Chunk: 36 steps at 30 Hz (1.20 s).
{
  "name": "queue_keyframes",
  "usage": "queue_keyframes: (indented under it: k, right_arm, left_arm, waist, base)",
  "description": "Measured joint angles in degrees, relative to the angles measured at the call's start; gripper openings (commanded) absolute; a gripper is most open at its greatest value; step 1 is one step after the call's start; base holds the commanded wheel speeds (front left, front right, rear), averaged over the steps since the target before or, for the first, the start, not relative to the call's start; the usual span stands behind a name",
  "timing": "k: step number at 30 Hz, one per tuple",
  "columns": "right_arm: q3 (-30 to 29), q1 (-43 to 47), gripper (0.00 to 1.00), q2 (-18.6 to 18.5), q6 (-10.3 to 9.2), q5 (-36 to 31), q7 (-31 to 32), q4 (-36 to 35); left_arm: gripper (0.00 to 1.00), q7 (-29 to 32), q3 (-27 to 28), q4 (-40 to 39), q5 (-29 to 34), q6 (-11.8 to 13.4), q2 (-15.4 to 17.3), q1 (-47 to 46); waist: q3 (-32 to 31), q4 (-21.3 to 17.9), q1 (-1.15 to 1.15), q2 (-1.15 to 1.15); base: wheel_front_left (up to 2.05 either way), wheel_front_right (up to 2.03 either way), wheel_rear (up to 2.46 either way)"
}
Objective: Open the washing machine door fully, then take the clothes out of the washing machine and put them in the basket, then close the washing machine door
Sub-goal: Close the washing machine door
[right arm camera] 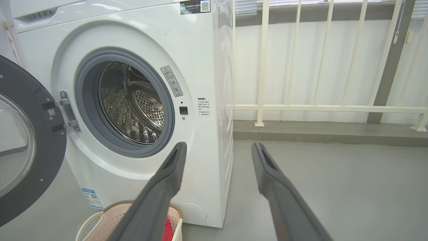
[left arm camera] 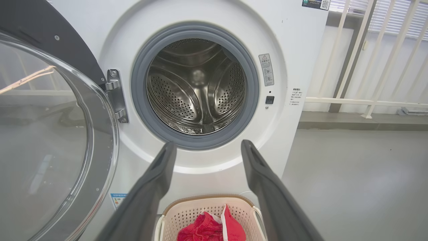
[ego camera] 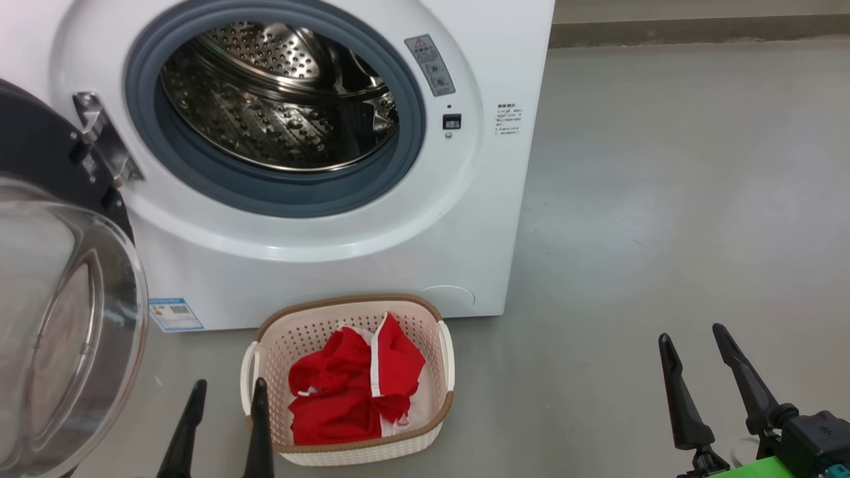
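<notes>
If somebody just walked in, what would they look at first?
Probably the bright red clothes, heaped in the cream basket on the floor in front of the washing machine. Next, the shiny empty steel drum above it, and the big glass door swung wide open on the left.

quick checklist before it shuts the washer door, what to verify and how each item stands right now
1. Steel perforated drum empty: ok.
2. Grey rubber seal free of trapped cloth: ok.
3. Red clothes lying inside the cream perforated basket: ok.
4. Left hand open and holding nothing: ok.
5. Right hand open and holding nothing: ok.
6. Black round door with glass porthole, swung open at the left, will clear the basket on its way shut: cannot tell.
</notes>
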Motion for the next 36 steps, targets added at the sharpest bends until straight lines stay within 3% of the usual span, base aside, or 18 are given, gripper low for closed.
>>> queue_keyframes:
  k: [19, 36]
  right_arm:
    - [1.0, 0.0, 1.0, 0.0, 0.0, 0.0, 0.0, 0.2]
    - [3.7, -0.9, 1.0, 0.0, 0.0, -0.7, 0.0, 0.9]
  left_arm:
    - [1.0, 1.5, -1.3, -1.0, 2.4, 2.9, 0.2, 0.0]
    - [1.0, 1.4, -0.8, -3.5, 3.9, 5.3, 0.3, 0.0]
  waist:
    - [0.2, 3.4, 0.0, 0.0]
    - [1.5, 14.5, 0.0, 0.0]
  base:
    - [-0.14, 0.14, 0.0]
    - [0.0, 0.0, 0.0]
